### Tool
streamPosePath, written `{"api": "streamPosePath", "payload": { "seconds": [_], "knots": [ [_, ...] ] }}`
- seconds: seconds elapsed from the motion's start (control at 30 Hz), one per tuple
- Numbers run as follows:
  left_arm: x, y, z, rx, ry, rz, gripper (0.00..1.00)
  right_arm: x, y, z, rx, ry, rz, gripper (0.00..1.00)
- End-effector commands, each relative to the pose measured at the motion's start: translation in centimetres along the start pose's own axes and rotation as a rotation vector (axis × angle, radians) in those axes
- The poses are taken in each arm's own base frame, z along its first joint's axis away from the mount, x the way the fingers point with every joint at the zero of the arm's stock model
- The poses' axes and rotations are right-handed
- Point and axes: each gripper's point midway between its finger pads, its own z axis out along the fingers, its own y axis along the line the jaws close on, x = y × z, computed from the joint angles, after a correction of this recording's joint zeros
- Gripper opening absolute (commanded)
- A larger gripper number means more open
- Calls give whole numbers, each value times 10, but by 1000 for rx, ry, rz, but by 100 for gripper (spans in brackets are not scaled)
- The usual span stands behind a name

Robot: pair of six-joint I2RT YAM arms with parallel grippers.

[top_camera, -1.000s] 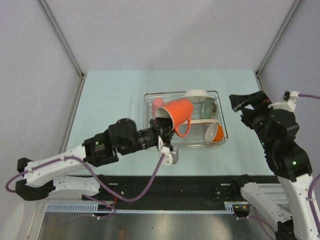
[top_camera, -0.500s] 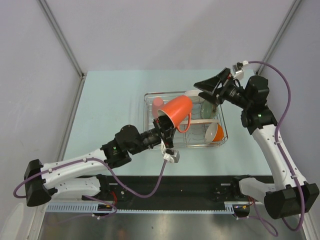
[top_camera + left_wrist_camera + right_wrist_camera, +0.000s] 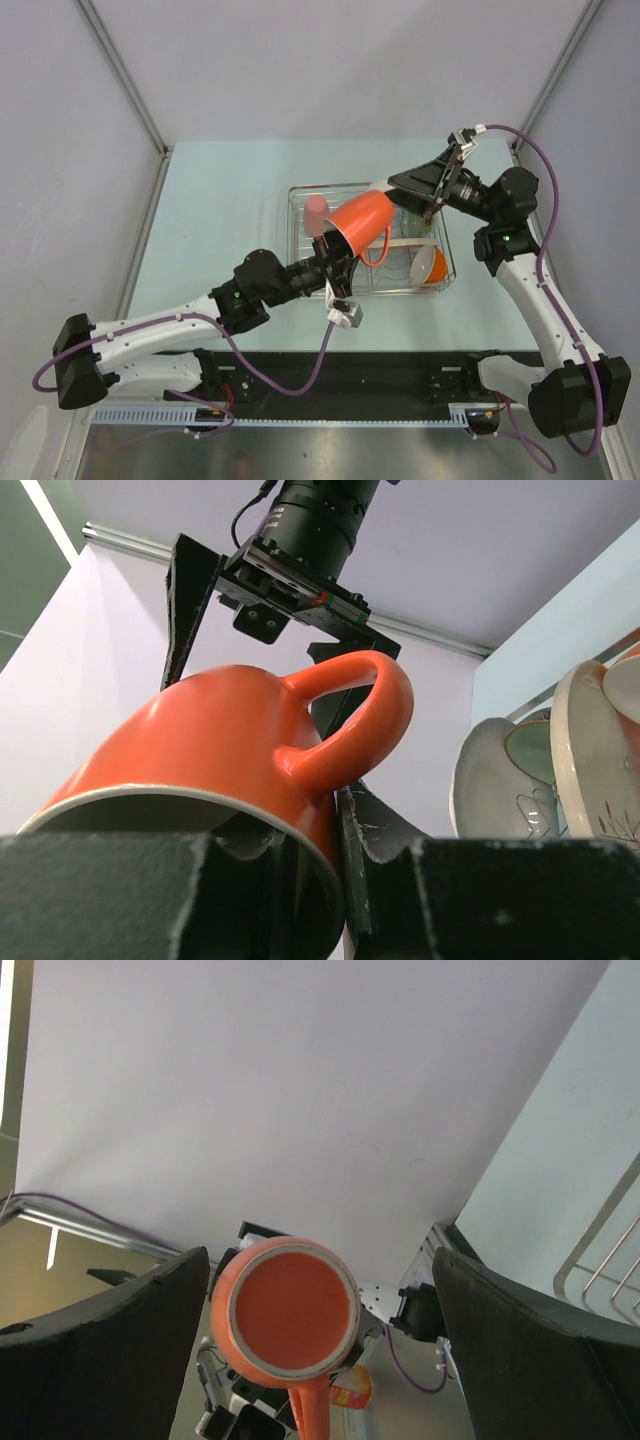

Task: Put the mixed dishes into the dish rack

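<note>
An orange mug (image 3: pixel 360 222) (image 3: pixel 220 740) hangs tilted over the silver wire dish rack (image 3: pixel 296 192), mouth toward my left arm. My left gripper (image 3: pixel 331 252) (image 3: pixel 335 830) is shut on the mug's wall beside the handle, one finger inside and one outside. My right gripper (image 3: pixel 418 193) (image 3: pixel 320 1260) stands open over the rack's back right and faces the mug's base (image 3: pixel 292 1305) without touching it. A pink cup (image 3: pixel 316 210), upright plates (image 3: pixel 415 222) (image 3: pixel 500 780) and an orange bowl (image 3: pixel 433 265) are in the rack.
The rack sits mid-table on the pale green tabletop (image 3: pixel 220 200). Grey walls with metal frame posts close in the back and both sides. A rack wire (image 3: pixel 600 1250) shows at the right edge of the right wrist view.
My right arm has swung in from the right edge to the rack's back right, still open. My left arm has carried the mug slightly farther over the rack.
</note>
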Motion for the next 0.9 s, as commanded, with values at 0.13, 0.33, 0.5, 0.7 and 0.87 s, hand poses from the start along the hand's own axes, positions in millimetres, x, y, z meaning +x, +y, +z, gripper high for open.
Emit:
{"api": "streamPosePath", "payload": {
  "seconds": [0.13,0.33,0.5,0.7,0.87],
  "knots": [
    [-15,43,2,-150,-64,6,0,28,29,3,-106,77,-22,100],
    [-15,34,5,-124,-70,-10,0,45,35,13,-151,125,-18,98],
    [-14,32,10,-124,-66,-15,0,52,40,16,-166,144,-22,95],
    [-14,31,14,-123,-69,-15,0,63,37,22,-161,170,-1,91],
    [-10,32,15,-129,-54,-16,0,71,36,25,-160,192,4,91]
  ]
}}
